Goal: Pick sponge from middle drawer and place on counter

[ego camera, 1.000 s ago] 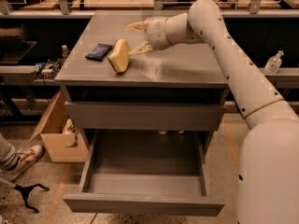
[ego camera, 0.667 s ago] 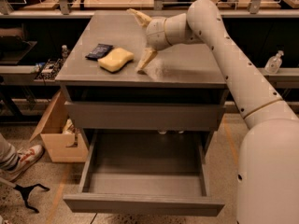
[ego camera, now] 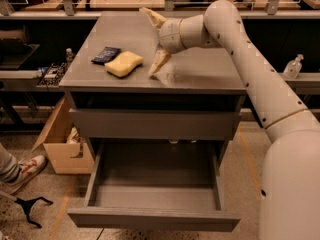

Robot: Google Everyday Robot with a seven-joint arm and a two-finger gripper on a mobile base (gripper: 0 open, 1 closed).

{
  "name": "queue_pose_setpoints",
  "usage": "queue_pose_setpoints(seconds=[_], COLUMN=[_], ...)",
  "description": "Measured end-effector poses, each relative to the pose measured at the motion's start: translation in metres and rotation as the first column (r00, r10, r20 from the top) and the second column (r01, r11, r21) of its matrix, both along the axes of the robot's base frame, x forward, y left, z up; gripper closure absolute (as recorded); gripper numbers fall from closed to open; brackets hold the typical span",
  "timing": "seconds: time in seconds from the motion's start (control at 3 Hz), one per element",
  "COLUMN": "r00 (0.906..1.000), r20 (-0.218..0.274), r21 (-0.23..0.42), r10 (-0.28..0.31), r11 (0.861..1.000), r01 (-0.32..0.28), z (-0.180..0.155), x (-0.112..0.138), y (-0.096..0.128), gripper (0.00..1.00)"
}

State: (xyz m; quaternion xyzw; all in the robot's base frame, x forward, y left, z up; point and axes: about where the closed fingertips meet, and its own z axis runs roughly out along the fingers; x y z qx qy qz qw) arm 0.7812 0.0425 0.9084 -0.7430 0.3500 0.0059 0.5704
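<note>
So the sponge [ego camera: 124,64] is sitting flat on the tabletop [ego camera: 200,76], left of centre and toward the near edge. A black packet [ego camera: 106,55] lies just beside it on the far-left side. Nothing is holding the sponge. The jaws are spread wide open and empty, hanging over the middle of the tabletop just right of the sponge. One finger points up and away, the other angles down toward the surface. Can't tell if that lower tip is actually touching the top or just hovering over it.

The middle drawer [ego camera: 155,176] is pulled all the way out below and there's nothing in it. The drawer front above it [ego camera: 155,124] is shut.

Going by that, the pick is done and the placing looks basically done too: sponge on top, jaws let go. This reads as the tail end of the release.

What's left is really just getting the arm [ego camera: 250,59] out of there. The lower finger is close to the sponge's right end, so the safe move is probably up and to the right, away from it, rather than a sweep left that could knock the sponge toward the packet or off the near edge.
</note>
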Motion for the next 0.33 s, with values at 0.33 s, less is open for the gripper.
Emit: queue_pose_setpoints(seconds=[0.33], r00=[0.9982], r20=[0.034], r21=[0.061], r10=[-0.049], r11=[0.997], r01=[0.047], z=[0.0159], x=[0.0018], y=[-0.0232], gripper=[0.00])
